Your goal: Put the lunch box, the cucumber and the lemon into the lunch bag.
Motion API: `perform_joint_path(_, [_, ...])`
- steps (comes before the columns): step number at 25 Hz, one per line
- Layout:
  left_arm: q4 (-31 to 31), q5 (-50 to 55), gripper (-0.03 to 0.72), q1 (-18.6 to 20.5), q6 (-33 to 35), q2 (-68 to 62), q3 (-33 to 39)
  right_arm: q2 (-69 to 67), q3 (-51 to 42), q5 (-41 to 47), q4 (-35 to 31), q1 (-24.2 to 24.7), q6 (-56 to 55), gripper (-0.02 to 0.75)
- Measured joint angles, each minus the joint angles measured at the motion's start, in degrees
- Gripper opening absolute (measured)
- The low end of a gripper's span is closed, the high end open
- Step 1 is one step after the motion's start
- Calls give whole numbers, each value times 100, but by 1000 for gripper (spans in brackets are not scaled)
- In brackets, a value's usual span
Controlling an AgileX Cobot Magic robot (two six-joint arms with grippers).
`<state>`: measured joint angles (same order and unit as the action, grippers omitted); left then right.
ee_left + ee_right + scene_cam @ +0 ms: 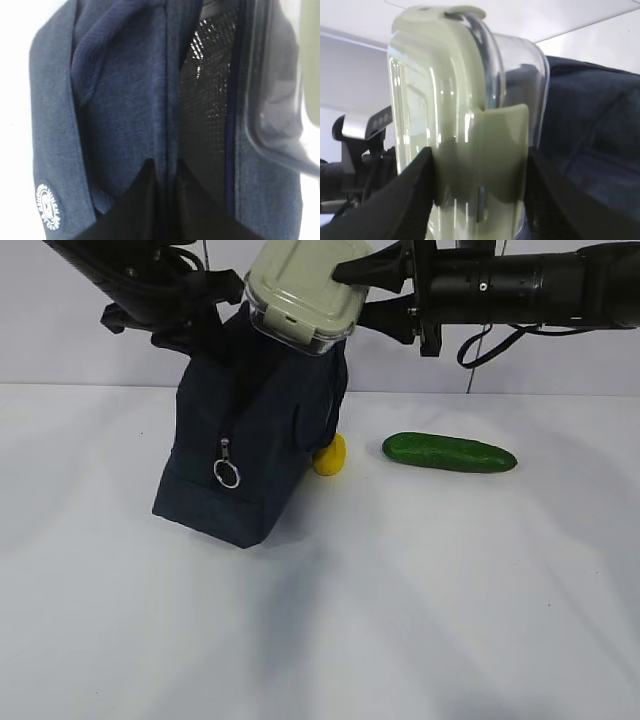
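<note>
The navy lunch bag stands left of centre, and its dark lining shows through the open top. My left gripper is shut on the bag's upper fabric edge. My right gripper is shut on the lunch box, clear with a sage-green lid. It holds the box tilted just above the bag's opening, and the box's clear corner sits beside the mouth. The lemon lies against the bag's right foot. The cucumber lies on the table to the right.
The white table stretches out in front of the bag and the cucumber. A silver ring pull hangs on the bag's front face. The right arm reaches in level from the right, and the left arm comes from the upper left.
</note>
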<state>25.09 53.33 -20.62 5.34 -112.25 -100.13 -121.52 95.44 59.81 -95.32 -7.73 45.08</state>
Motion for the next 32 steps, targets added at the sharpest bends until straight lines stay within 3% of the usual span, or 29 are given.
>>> perform_joint_path(10, [36,-33,24,-251,0,-118,-3,-44,0,-209,280,0,91,400])
perform_joint_path(23, [15,-107,24,-251,0,-118,-3,-44,13,-59,1724,0,90,400])
perform_joint_path(32, [323,-160,24,-251,0,-118,-3,-44,13,38,2774,0,-269,400])
